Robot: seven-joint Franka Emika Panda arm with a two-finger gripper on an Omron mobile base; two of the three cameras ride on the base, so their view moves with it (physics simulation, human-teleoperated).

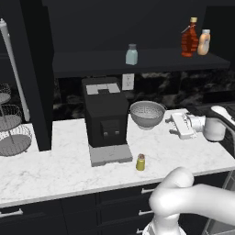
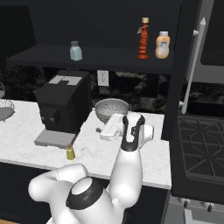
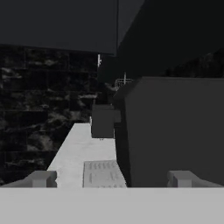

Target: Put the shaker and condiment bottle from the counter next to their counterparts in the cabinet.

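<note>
The small yellow shaker (image 1: pixel 140 162) (image 2: pixel 70 153) stands on the white counter in front of the coffee machine's drip tray. The dark red condiment bottle (image 1: pixel 189 39) (image 2: pixel 143 39) stands upright on the black cabinet shelf (image 1: pixel 101 62) (image 2: pixel 109 59), right beside the light orange squeeze bottle (image 1: pixel 204 42) (image 2: pixel 162 46). The pale blue-green shaker (image 1: pixel 131 54) (image 2: pixel 75 50) stands further left on the same shelf. My gripper (image 1: pixel 171 126) (image 2: pixel 101 130) (image 3: pixel 113 179) hovers low over the counter next to the colander, pointing left toward the coffee machine. It is open and holds nothing.
A black coffee machine (image 1: pixel 104 117) (image 2: pixel 61 105) (image 3: pixel 175 131) stands mid-counter, with a grey colander (image 1: pixel 147 114) (image 2: pixel 109 109) to its right. A wire basket stand (image 1: pixel 11 133) is at the far left. The stove (image 2: pixel 201 144) adjoins the counter on the right.
</note>
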